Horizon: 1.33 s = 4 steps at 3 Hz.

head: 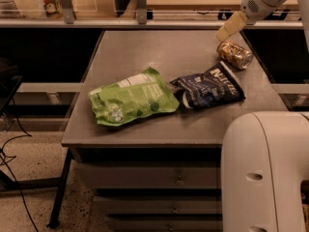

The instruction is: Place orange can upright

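The can (235,54) is small and shiny, orange-bronze with darker mottled print. It lies on its side, not upright, with its silver end turned to the right and front. It rests on the table (145,47) near the far right edge, just behind the blue bag (208,87). The gripper (228,29) hangs just above the can's left end
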Available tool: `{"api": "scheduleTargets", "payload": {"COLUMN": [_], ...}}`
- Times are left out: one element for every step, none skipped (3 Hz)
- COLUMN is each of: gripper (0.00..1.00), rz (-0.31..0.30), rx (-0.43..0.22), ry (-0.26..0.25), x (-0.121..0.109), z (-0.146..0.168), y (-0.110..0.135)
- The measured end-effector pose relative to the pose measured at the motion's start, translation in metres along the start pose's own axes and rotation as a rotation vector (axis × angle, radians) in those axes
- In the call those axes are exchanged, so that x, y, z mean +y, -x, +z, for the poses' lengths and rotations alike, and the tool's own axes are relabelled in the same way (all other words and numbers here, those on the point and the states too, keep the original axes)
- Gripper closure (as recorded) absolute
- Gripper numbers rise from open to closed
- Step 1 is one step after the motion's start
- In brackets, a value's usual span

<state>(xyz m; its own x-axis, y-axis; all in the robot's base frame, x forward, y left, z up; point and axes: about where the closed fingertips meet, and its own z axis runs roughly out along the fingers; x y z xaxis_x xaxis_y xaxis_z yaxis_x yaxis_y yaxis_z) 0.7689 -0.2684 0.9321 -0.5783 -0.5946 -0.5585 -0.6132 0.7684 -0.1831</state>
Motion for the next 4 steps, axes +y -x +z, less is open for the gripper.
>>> {"api": "scheduleTargets", "payload": {"gripper": [0.00,0.00,0.00,0.00], "rz": [0.012,0.069,0.112,0.139], "rx": [0.019,0.026,0.030,0.036], "ry": [0.013,0.047,0.052,0.044], "x": [0.002,0.003,-0.001,-0.005], "z": [0.007,0.023,0.043,0.063], "y": [-0.006,-0.020,-0.027,-0.031]}}
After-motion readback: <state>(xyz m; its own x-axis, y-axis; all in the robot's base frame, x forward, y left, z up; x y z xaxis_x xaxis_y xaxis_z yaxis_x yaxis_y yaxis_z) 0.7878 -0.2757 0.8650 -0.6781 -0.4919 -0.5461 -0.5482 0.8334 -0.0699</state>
